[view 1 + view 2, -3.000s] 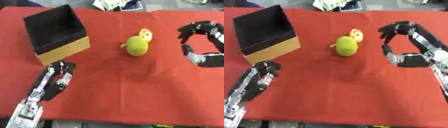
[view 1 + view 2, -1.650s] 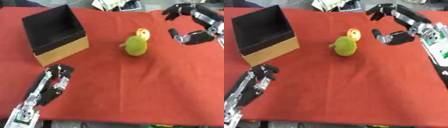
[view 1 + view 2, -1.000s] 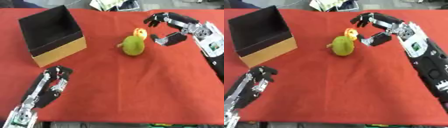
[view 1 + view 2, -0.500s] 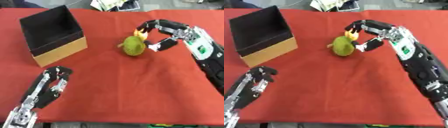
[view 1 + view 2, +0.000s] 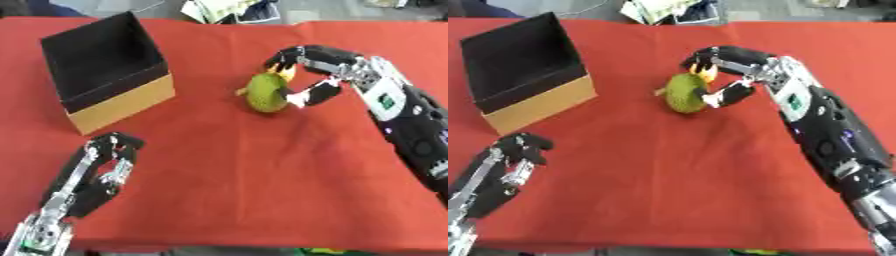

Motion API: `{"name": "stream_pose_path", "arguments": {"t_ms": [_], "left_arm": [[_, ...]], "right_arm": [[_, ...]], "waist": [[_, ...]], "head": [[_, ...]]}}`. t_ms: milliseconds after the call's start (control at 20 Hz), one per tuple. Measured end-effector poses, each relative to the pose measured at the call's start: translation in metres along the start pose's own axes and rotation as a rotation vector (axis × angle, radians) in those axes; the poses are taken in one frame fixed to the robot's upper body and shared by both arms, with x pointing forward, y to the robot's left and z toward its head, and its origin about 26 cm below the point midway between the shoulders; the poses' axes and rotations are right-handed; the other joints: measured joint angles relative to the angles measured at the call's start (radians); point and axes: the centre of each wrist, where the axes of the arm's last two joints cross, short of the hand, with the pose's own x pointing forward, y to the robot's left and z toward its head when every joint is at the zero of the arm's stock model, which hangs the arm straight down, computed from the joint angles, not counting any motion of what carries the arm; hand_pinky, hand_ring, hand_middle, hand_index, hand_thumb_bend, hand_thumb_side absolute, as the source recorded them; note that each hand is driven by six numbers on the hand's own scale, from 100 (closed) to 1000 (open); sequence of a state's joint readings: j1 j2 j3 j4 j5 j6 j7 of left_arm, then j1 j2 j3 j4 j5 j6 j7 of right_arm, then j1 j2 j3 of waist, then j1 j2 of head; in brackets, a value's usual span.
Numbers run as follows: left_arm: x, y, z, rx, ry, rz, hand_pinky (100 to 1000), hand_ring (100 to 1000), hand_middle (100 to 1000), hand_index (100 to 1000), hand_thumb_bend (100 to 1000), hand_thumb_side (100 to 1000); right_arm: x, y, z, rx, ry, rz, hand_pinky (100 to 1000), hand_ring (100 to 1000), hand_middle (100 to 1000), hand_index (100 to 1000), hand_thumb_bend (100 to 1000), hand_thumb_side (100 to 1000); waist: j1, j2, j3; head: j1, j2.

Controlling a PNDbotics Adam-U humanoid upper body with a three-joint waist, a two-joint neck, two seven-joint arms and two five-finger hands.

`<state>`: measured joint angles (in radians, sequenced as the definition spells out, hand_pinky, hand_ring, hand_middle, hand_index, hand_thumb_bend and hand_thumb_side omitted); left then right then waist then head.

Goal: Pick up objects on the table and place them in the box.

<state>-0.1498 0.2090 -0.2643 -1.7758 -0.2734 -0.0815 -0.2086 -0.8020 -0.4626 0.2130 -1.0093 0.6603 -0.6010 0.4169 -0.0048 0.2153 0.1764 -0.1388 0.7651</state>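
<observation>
Nearest the camera, at the lower left, the left hand [image 5: 109,155] hovers above the red tablecloth [image 5: 236,175] with its fingers bent in at the tips and holding nothing, its forearm running down to the bottom corner; it lies well apart from the fruit and just in front of the box. Between that hand and the right arm the cloth lies bare across the whole middle and near part of the table, a broad open stretch reaching to the front edge. Further back, a little right of centre, the green fruit [image 5: 265,93] sits on the cloth, with the right hand [image 5: 741,75] around it: the fingers arch over its top and far side while the thumb comes in against its near right flank, so the hand is closing on the fruit, which rests on the cloth. The fruit is a dull yellow-green, oval, with a rough skin and a short stem-like tip on its left. Just behind it, under the arched fingers, a small orange-yellow thing [image 5: 704,71] shows; its shape cannot be made out. To the left, well apart from the fruit across open cloth, stands the box [image 5: 131,100], black inside, with a tan cardboard front wall, its top open and turned askew to the table edge. Beyond the far edge of the cloth lie some papers [image 5: 223,9].
</observation>
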Motion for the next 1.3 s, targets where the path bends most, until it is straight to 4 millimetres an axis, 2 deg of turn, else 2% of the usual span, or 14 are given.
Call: {"name": "stream_pose_path", "arguments": {"t_ms": [200,250,300,500,550,650,800,950,1050,1300], "left_arm": [[0.0,-0.001,0.0,-0.005,-0.001,0.001,620,745,639,723,100,742],[0.0,-0.001,0.0,-0.006,-0.002,0.001,620,746,640,723,100,742],[0.0,-0.001,0.0,-0.007,-0.002,0.001,620,746,640,724,100,742],[0.001,-0.001,0.0,-0.011,-0.004,0.002,621,746,640,724,100,742],[0.001,-0.001,-0.001,-0.011,-0.004,0.002,621,747,640,724,100,742],[0.001,-0.001,-0.001,-0.012,-0.004,0.002,622,748,641,724,100,742],[0.001,-0.001,-0.001,-0.012,-0.004,0.002,622,748,641,724,100,743],[0.001,-0.001,-0.001,-0.012,-0.005,0.002,623,749,641,723,100,743],[0.001,-0.001,-0.001,-0.014,-0.005,0.002,623,750,641,722,100,744],[0.001,-0.002,-0.001,-0.023,-0.007,0.003,625,751,642,722,100,746]], "right_arm": [[-0.003,0.007,-0.003,0.02,0.027,0.011,750,767,803,912,100,343],[-0.004,0.009,-0.004,0.023,0.034,0.014,748,762,795,910,100,306],[-0.005,0.01,-0.004,0.025,0.04,0.017,746,759,793,909,100,327],[-0.009,0.013,-0.006,0.025,0.063,0.034,744,755,780,897,100,303],[-0.01,0.015,-0.006,0.024,0.067,0.037,745,751,768,890,100,245],[-0.011,0.016,-0.006,0.022,0.076,0.051,735,729,727,849,100,233],[-0.012,0.014,-0.005,-0.003,0.088,0.077,681,632,569,617,100,213],[-0.011,0.011,-0.005,-0.063,0.096,0.085,645,566,479,416,100,198],[-0.009,0.004,-0.006,-0.122,0.085,0.091,638,554,462,351,100,198],[0.003,-0.02,-0.009,-0.264,0.018,0.116,634,544,453,327,100,203]], "waist": [[0.0,0.0,0.003],[0.001,0.0,0.003],[0.001,0.0,0.004],[0.002,0.0,0.009],[0.002,0.0,0.009],[0.002,0.0,0.011],[0.002,0.0,0.013],[0.002,0.0,0.012],[0.001,0.0,0.009],[-0.004,-0.002,0.01]], "head": [[-0.003,0.0],[-0.004,0.0],[-0.004,0.0],[-0.007,0.0],[-0.008,0.0],[-0.009,0.0],[-0.01,0.0],[-0.01,0.0],[-0.01,0.0],[-0.01,0.0]]}}
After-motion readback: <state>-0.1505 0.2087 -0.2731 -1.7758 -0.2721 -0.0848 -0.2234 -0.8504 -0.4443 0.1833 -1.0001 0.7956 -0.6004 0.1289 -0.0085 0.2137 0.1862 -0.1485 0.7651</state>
